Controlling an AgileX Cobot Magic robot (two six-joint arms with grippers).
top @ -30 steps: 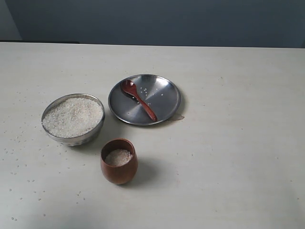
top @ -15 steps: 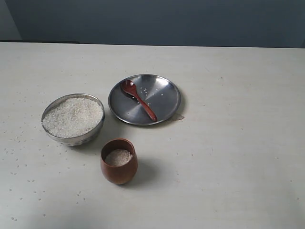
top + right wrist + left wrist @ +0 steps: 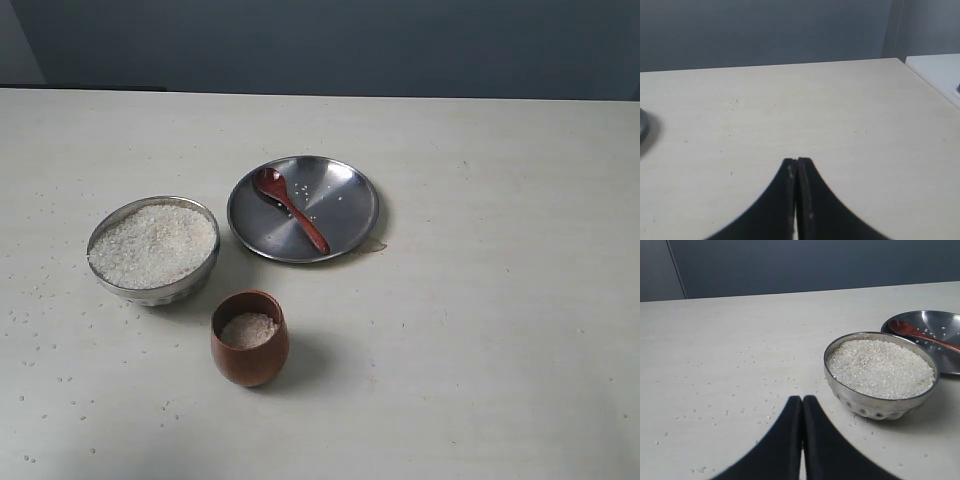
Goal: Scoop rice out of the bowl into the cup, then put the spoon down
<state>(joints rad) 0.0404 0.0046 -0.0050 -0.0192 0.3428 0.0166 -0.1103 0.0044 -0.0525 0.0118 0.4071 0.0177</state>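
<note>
The steel bowl (image 3: 153,287) sits at the left of the table, heaped with white rice (image 3: 152,243). In front of it stands the reddish-brown wooden cup (image 3: 249,355), with some rice (image 3: 248,329) inside. The dark wooden spoon (image 3: 291,207) lies on a flat steel plate (image 3: 345,205) behind the cup. Neither arm shows in the exterior view. My left gripper (image 3: 802,399) is shut and holds nothing, a short way from the bowl (image 3: 880,402), with the spoon (image 3: 920,335) beyond. Over bare table, my right gripper (image 3: 797,161) is shut with nothing in it.
Loose rice grains (image 3: 747,390) are scattered on the table around the bowl, and a few lie on the plate. A white surface (image 3: 937,70) borders the table's edge in the right wrist view. A dark wall runs behind the table.
</note>
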